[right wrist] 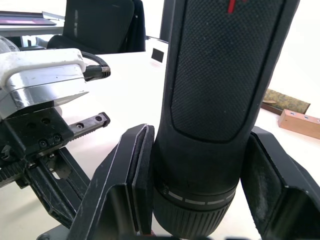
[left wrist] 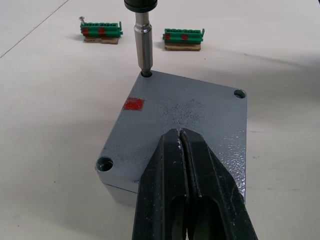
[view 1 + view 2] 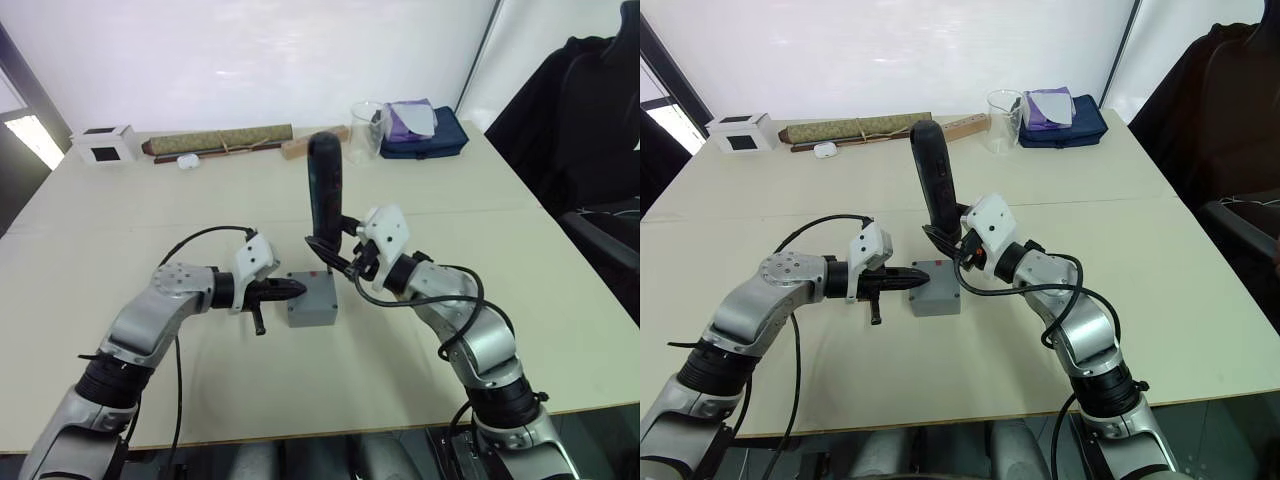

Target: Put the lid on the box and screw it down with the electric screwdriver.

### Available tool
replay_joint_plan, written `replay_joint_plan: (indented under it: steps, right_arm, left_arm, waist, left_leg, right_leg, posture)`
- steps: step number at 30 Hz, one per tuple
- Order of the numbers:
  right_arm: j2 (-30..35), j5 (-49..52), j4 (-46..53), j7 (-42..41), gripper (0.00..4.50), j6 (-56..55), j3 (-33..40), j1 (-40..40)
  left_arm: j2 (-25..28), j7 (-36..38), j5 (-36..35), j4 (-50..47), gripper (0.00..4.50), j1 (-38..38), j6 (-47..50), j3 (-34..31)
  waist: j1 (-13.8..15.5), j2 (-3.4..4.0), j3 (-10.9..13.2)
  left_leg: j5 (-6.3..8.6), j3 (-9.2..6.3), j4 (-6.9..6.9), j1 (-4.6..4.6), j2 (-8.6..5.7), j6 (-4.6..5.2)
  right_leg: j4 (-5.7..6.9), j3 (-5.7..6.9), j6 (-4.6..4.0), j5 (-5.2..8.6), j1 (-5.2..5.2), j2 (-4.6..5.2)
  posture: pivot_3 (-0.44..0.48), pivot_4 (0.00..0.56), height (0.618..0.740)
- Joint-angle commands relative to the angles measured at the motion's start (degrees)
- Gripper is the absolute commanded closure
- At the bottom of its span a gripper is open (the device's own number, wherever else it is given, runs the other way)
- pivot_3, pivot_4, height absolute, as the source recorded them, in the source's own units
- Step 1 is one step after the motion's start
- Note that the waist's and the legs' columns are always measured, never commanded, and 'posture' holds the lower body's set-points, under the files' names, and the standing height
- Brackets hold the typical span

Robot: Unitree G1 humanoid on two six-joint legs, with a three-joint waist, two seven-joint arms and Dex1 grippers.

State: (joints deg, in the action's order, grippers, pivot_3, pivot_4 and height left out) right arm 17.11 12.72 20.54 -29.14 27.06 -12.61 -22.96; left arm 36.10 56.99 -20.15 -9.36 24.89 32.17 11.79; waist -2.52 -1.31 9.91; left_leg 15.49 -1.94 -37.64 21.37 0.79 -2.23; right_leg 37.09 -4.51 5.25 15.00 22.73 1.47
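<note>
Beige tabletop [image 3: 120, 210], mid-near: lid [image 2: 185, 120] already seated on box [image 3: 312, 300], left hand [image 3: 290, 289] pressed together on top to pin it, right hand [image 3: 335, 258] pinching electric screwdriver [image 3: 324, 190] upright, bit in far-right corner hole.

i see a speckled grey lid [image 2: 185, 125] with a red patch [image 2: 133, 104], a dark textured electric screwdriver [image 3: 325, 195], and green strips [image 2: 101, 30].

An office or lab workroom: a long pale table [image 3: 560, 330] against a white wall, black office chair [image 3: 585, 110], and green terminal blocks [image 2: 101, 31] lying about.
</note>
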Motion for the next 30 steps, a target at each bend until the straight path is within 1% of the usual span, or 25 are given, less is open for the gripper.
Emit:
replay_joint_plan:
  steps: [1,17,25,27,30]
  right_arm:
    - [0.81,-0.67,-4.36,-0.35,2.48,4.22,-1.67,3.47]
    - [1.89,-0.54,-3.79,-1.02,2.48,4.04,-0.62,3.76]
    - [2.44,0.65,-3.12,-2.45,2.48,3.56,1.24,2.07]
    - [2.93,2.64,-1.34,-3.5,2.48,4.32,2.89,0.18]
    - [5.21,6.18,2.01,-5.37,2.48,6.47,6.52,-6.22]
  left_arm:
    - [0.17,0.12,0.84,0.27,4.5,-0.42,0.17,0.45]
    - [-0.56,0.25,1.43,0.58,4.5,-0.72,-0.55,0.58]
    - [-0.72,0.18,1.62,0.74,4.5,-0.95,-0.92,0.43]
    - [-0.72,0.12,1.58,0.8,4.5,-0.95,-0.96,0.31]
    - [-0.68,0.12,1.42,1.01,4.5,-0.94,-0.99,0.13]
  waist:
    - [0.0,-0.01,-0.09]
    - [0.03,-0.01,-0.32]
    - [0.05,-0.01,-0.32]
    - [0.08,0.0,-0.31]
    - [0.08,0.11,-0.2]
  left_leg:
    - [0.0,0.0,0.01,0.0,0.0,0.0]
    - [0.0,0.0,0.29,-0.07,0.0,0.0]
    - [0.0,0.01,0.38,-0.05,0.02,0.0]
    - [0.0,0.01,0.43,-0.03,0.02,0.0]
    - [0.0,0.04,0.45,0.05,0.05,0.0]
  right_leg:
    - [0.0,0.0,0.0,0.0,0.0,0.01]
    - [-0.17,-0.01,0.02,0.05,0.01,0.06]
    - [-0.34,-0.01,0.03,0.05,0.01,0.09]
    - [-0.43,0.0,0.02,0.05,0.01,0.09]
    - [-0.48,-0.01,-0.01,0.02,0.06,0.15]
  posture:
    - [0.0,0.15,0.74]
    - [0.0,0.15,0.74]
    - [0.0,0.15,0.74]
    - [0.0,0.15,0.74]
    - [0.0,0.15,0.74]
